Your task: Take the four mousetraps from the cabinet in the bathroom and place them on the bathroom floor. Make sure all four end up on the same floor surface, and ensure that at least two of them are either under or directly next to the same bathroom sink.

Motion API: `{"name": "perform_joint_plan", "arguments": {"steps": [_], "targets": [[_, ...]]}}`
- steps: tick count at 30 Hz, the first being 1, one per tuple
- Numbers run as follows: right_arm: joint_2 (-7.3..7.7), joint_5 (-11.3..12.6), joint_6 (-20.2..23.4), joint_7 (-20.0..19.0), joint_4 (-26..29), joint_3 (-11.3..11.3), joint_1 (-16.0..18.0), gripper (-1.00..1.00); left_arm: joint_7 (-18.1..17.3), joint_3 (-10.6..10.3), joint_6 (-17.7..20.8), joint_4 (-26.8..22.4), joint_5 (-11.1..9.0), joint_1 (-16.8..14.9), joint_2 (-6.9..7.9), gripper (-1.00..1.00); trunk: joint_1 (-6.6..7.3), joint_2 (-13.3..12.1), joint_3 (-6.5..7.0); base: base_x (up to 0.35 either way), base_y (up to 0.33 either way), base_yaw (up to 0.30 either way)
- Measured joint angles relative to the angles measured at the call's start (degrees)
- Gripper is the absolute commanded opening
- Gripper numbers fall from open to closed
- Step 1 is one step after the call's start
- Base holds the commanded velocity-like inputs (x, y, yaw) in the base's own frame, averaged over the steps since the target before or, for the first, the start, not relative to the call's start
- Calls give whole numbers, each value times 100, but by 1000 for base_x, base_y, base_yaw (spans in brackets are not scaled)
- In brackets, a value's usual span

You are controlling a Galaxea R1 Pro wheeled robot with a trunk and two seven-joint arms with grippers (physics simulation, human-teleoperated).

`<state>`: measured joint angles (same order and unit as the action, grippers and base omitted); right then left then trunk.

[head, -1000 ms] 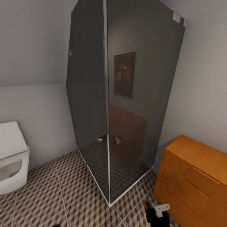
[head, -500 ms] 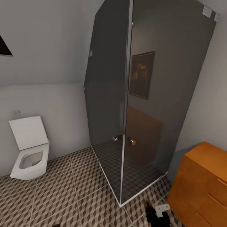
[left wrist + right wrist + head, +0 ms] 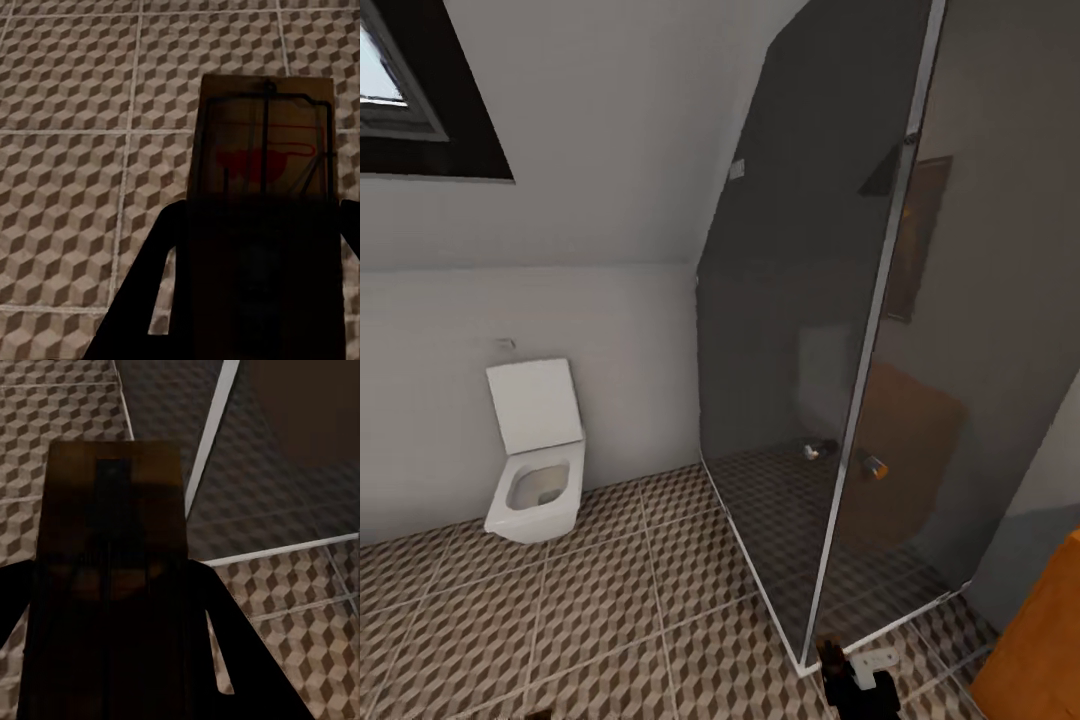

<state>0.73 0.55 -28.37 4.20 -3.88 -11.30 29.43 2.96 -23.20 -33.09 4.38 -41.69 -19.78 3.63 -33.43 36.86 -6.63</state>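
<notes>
In the left wrist view, a tan mousetrap (image 3: pixel 262 172) with dark wire and a red mark sits between the dark fingers of my left gripper (image 3: pixel 259 225), which is shut on it above the cube-pattern bathroom floor (image 3: pixel 75 150). In the right wrist view, my right gripper (image 3: pixel 112 585) is shut on another mousetrap (image 3: pixel 112 502), a brown board in shadow, held over the floor beside the shower's white base rail. The head view has my right gripper (image 3: pixel 857 680) at the lower edge and a corner of the orange-brown cabinet (image 3: pixel 1040 640) at the lower right.
A dark glass shower enclosure (image 3: pixel 840 350) stands just ahead on the right, its corner post close to my right gripper. A white toilet (image 3: pixel 535 470) with its lid up hangs on the far wall at the left. Open tiled floor (image 3: pixel 590 620) lies between them. A dark-framed window (image 3: pixel 420 100) is up left.
The head view has swung left: the toilet and shower slid right in the picture and the cabinet has almost left the frame. Both grippers keep their hold.
</notes>
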Motion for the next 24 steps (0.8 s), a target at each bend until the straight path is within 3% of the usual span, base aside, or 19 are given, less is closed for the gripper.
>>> {"name": "perform_joint_plan", "arguments": {"steps": [11, 24], "targets": [[0, 0, 0, 1, 0, 0, 0, -100, 15, 0, 4, -3, -6, 0, 0, -100, 0, 1, 0, 131, 287, 300], [-1, 1, -1, 2, -1, 0, 0, -100, 17, 16, 5, -5, -13, 0, 46, -100, 1, 2, -1, 232, 255, 300]]}}
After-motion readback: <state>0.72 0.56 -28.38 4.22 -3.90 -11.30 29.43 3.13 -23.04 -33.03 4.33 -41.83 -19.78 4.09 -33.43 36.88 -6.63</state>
